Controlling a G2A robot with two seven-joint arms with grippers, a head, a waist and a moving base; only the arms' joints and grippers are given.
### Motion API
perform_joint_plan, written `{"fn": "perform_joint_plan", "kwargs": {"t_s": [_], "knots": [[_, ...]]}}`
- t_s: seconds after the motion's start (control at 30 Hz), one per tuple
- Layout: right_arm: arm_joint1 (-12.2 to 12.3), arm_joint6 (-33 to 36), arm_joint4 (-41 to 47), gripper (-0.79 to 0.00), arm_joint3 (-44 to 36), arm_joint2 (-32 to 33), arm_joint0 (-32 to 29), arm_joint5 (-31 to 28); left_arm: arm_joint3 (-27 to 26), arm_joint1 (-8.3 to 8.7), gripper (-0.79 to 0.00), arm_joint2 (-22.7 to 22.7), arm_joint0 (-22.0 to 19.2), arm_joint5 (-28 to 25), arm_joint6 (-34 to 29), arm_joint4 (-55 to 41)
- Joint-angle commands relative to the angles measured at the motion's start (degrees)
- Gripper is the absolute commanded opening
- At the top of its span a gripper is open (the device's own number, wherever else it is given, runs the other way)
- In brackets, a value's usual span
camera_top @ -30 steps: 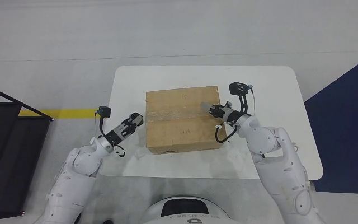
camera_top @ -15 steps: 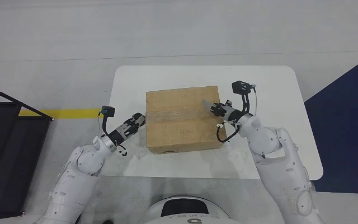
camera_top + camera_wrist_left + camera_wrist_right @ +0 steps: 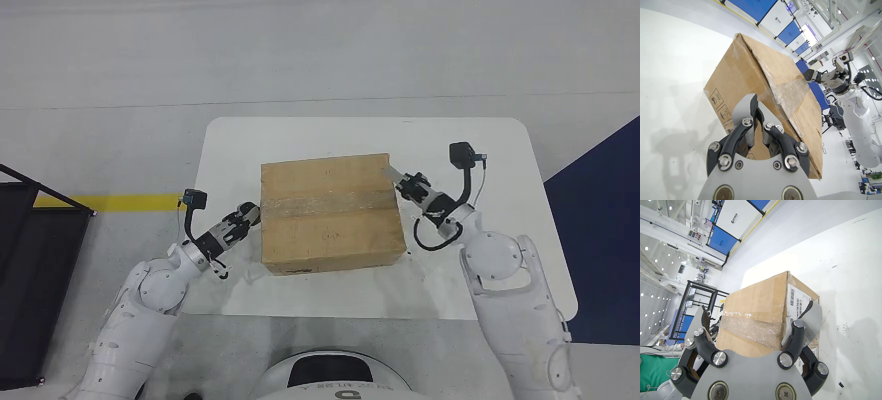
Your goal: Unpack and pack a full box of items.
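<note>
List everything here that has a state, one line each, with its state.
cardboard box: closed, flaps down, upright on the table.
clear tape: stuck across the box's top seam, wrinkled.
left gripper: shut, empty, beside one side of the box.
right gripper: open, empty, at the opposite side of the box.

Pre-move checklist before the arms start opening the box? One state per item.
1. Box fully on the table, no overhang: ok.
2. Top seam free to open: not ok, clear tape covers it.
3. Right gripper open at the box's right top edge: ok.
4. Left gripper ready to grasp: not ok, shut and empty beside the box's left side.
5. Left gripper touching the box: cannot tell.
6. Contents inside: cannot tell, flaps closed.
</note>
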Motion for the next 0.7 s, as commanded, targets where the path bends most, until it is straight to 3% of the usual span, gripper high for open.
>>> {"fn": "perform_joint_plan", "kwargs": {"t_s": [0.0,0.13,0.4,0.67], "knots": [[0.15,3.02,10.62,0.000,1.31,1.82,-0.37,-6.42,0.00,0.00,-0.785,0.00,0.00,0.00,0.00,0.00],[0.70,10.65,20.00,0.000,4.69,4.54,0.10,-10.42,0.00,0.00,-0.785,0.00,0.00,0.00,0.00,0.00],[1.38,18.10,22.63,0.000,9.59,3.66,4.35,-5.88,0.00,0.00,-0.785,0.00,0.00,0.00,0.00,0.00],[1.74,20.59,19.57,0.000,12.18,-0.14,8.17,0.13,0.00,0.00,-0.785,0.00,0.00,0.00,0.00,0.00]]}}
